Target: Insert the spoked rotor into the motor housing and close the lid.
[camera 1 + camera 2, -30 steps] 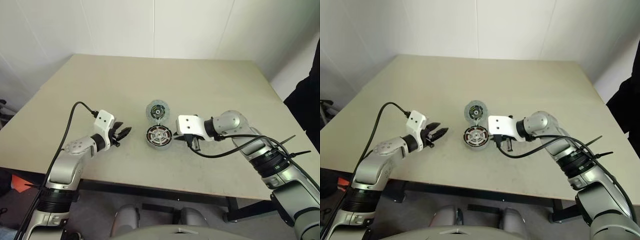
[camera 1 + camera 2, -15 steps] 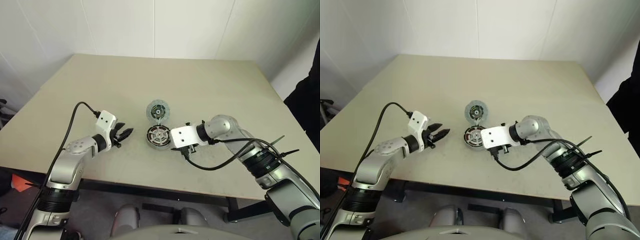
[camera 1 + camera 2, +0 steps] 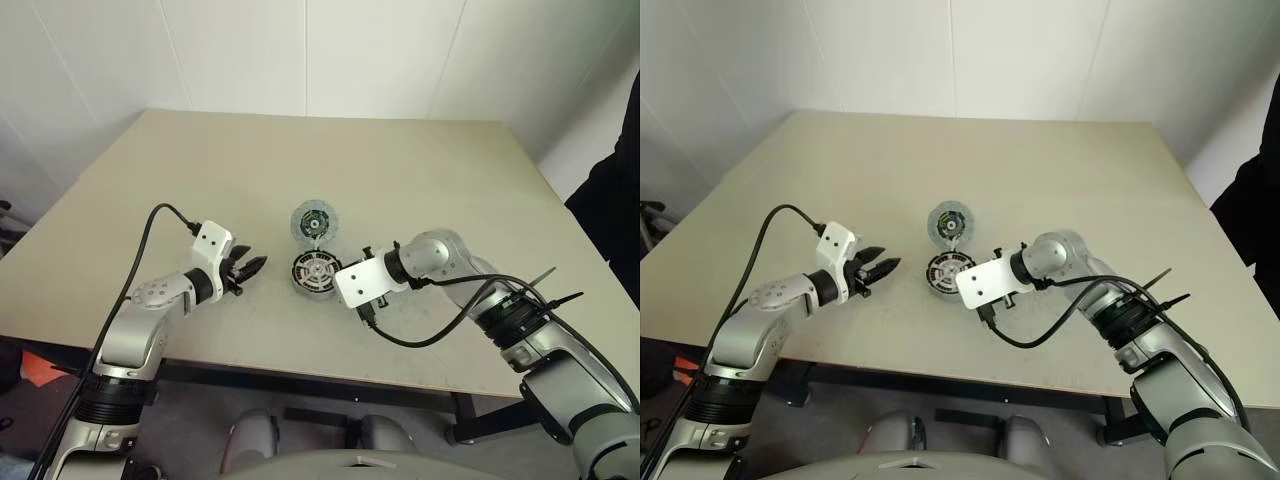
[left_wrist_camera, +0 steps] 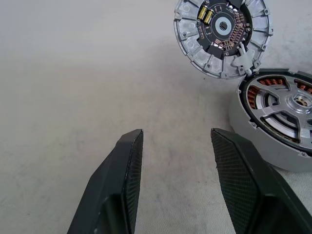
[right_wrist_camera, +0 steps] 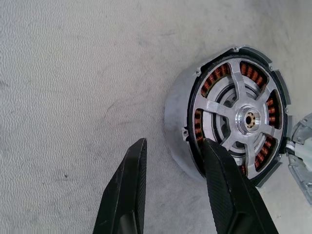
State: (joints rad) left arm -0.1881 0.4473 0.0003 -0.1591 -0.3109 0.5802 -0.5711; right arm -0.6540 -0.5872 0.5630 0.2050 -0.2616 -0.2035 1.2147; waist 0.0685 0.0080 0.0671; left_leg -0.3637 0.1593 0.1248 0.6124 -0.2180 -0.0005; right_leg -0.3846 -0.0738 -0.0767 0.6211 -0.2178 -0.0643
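Two tools flank the motor in the left eye view. The right tool (image 3: 352,290) has swung down and inward over the last second, now sitting at centre frame just beside the motor housing (image 3: 317,273); the left tool (image 3: 250,266) holds its place, left of centre. That reads as the right arm setting up for the housing, with the lid (image 3: 313,222) lying flipped open just above it.

From the left wrist, the left tool's fingers (image 4: 124,165) stand moderately apart over bare bench (image 4: 73,73), holding nothing, with lid and housing in the upper right.

From the right wrist, the spoked rotor (image 5: 239,119) is already seated inside the copper windings. The right tool's fingers (image 5: 131,180) are part-open and empty, one finger overlapping the housing's wall; contact can't be confirmed.
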